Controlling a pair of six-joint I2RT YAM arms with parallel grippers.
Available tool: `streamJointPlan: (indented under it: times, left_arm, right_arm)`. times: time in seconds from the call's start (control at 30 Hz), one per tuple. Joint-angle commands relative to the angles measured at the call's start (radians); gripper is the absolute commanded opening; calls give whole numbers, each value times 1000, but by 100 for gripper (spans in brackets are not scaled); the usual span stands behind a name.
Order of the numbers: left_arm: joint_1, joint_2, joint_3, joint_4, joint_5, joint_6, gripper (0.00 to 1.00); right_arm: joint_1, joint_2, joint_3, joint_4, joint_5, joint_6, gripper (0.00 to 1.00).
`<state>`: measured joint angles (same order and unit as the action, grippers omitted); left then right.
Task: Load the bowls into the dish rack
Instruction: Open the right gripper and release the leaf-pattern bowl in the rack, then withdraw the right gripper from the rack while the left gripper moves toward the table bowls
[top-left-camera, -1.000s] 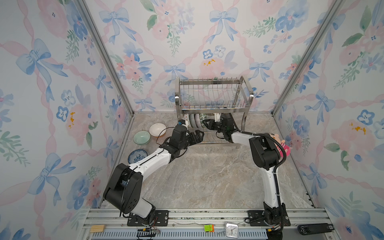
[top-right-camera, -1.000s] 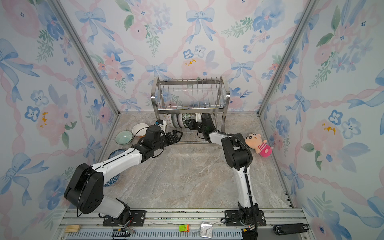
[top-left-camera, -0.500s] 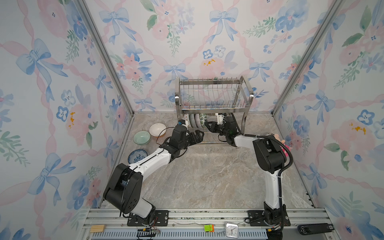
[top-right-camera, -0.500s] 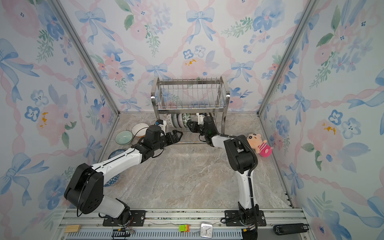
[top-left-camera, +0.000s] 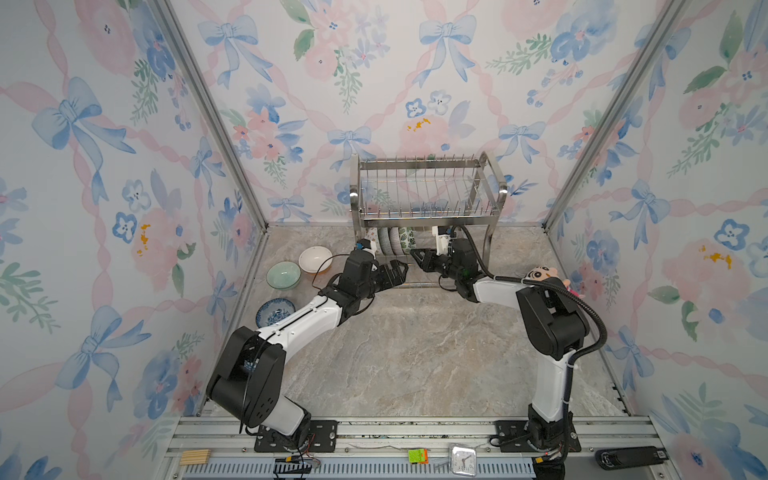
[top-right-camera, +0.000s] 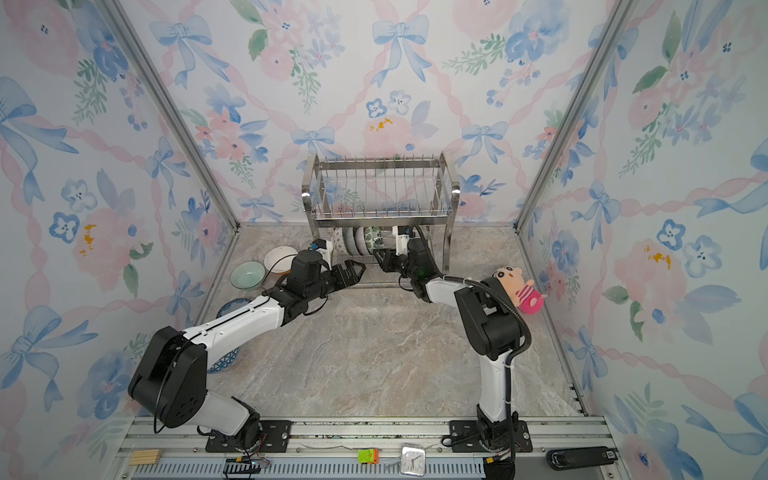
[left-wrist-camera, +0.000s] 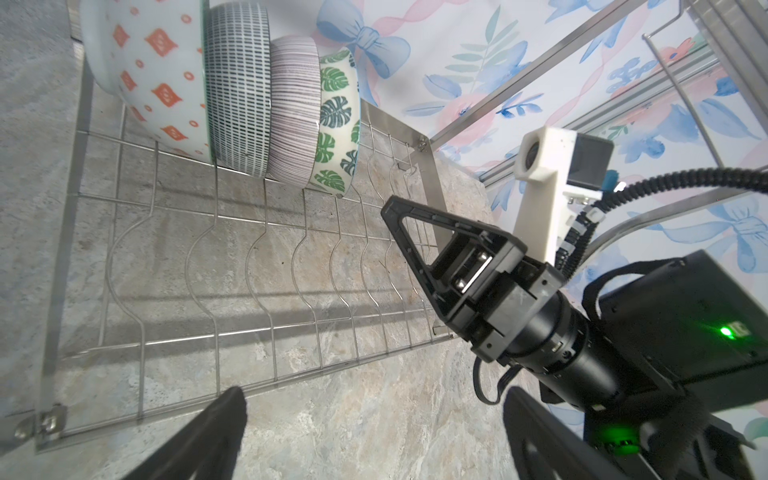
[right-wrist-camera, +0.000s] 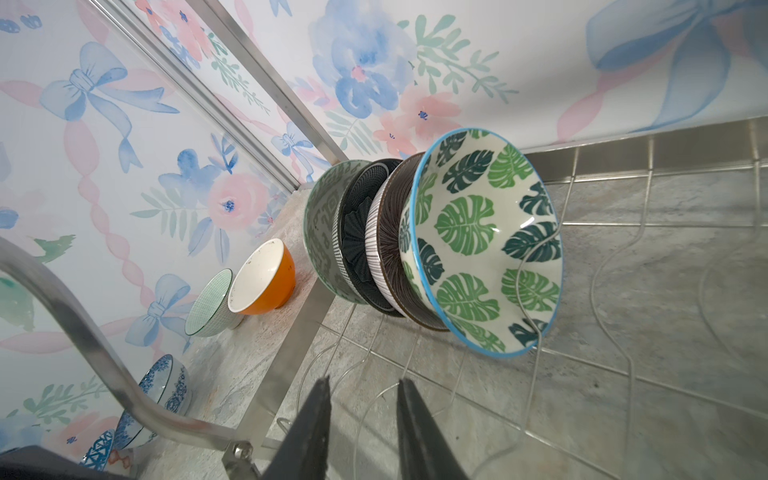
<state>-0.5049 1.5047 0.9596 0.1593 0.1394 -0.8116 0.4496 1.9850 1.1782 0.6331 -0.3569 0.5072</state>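
The steel dish rack (top-left-camera: 428, 166) (top-right-camera: 382, 164) stands against the back wall. Several bowls stand on edge in its lower tier, the green leaf bowl (right-wrist-camera: 478, 241) (left-wrist-camera: 336, 120) at the open end. On the table to the left sit an orange-and-white bowl (top-left-camera: 314, 258) (right-wrist-camera: 262, 278), a pale green bowl (top-left-camera: 283, 274) and a blue floral bowl (top-left-camera: 274, 311). My left gripper (top-left-camera: 397, 272) (left-wrist-camera: 374, 395) hangs wide open and empty at the tier's front edge. My right gripper (top-left-camera: 417, 254) (right-wrist-camera: 365, 381) sits over the tier's wires short of the leaf bowl, jaws slightly apart, holding nothing.
The rack's upper tier and tube legs (right-wrist-camera: 83, 316) close in above and beside my right gripper. A pink plush doll (top-left-camera: 544, 276) lies by the right wall behind my right elbow. Another blue patterned bowl (top-right-camera: 224, 363) peeks out under my left arm.
My right gripper has drawn back a little from the leaf bowl, towards the tier's front, and its jaws have parted slightly. The left arm has stayed put.
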Motion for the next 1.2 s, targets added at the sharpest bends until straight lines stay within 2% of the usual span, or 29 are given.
streamJointPlan:
  times: [0.0,0.1,0.17,0.37,0.4,0.6,0.73,0.9,1.07,1.17]
  left_arm:
    - [11,-17,24,-14,7,12,98]
    - [11,-23,22,-15,7,12,98]
    - [11,-26,21,-17,11,12,98]
    - [12,-37,19,-20,6,15,98]
    - [12,-39,20,-21,7,15,98]
    - [21,-62,16,-27,5,18,98]
    - [23,-93,9,-40,-12,21,98]
    - [4,-145,-4,-66,-80,41,98]
    - [10,-182,-2,-150,-68,30,98]
    - [15,-234,-18,-224,-106,30,98]
  right_arm:
    - [31,-77,-58,-32,67,-94,34]
    - [42,-120,-110,-39,106,-125,35]
    - [47,-147,-146,-42,133,-138,40]
    - [67,-242,-239,-79,218,-182,82]
    - [71,-261,-249,-94,229,-189,98]
    - [106,-392,-305,-215,336,-252,96]
    - [136,-478,-356,-264,455,-279,97]
    - [172,-574,-416,-296,559,-303,97]
    - [176,-667,-471,-320,607,-282,97]
    - [167,-733,-517,-324,637,-240,96]
